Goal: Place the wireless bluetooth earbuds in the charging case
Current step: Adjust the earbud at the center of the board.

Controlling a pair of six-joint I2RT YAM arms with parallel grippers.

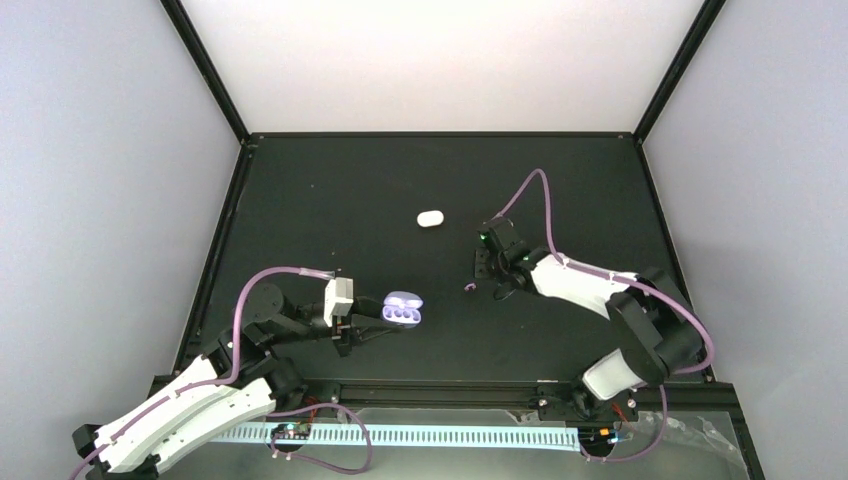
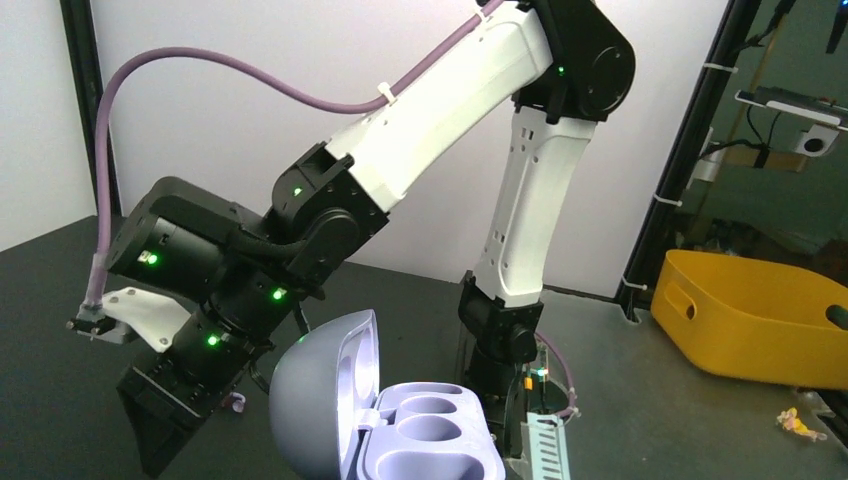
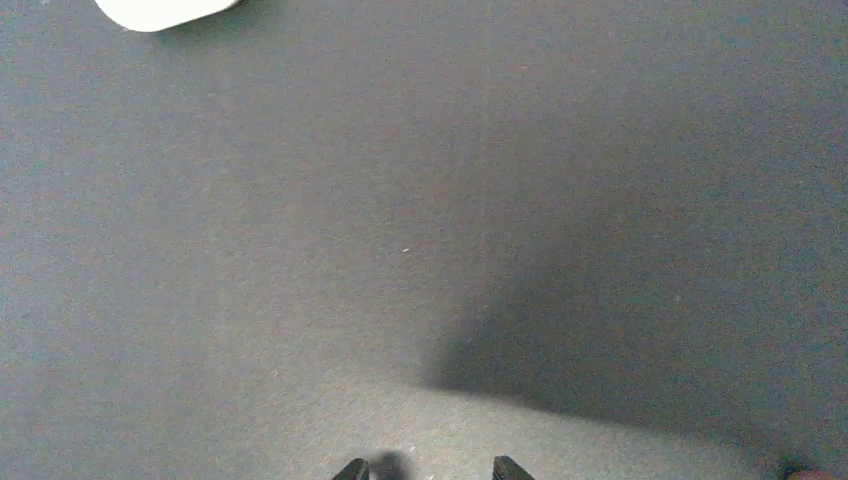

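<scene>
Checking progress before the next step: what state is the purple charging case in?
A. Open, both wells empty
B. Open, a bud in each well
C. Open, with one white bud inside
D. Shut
A: in the left wrist view the purple case has its lid tipped up and both wells are bare.

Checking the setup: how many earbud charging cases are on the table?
2: an open purple oval plastic case at the left gripper; a closed white oval case mid-table. None appears hidden.
</scene>
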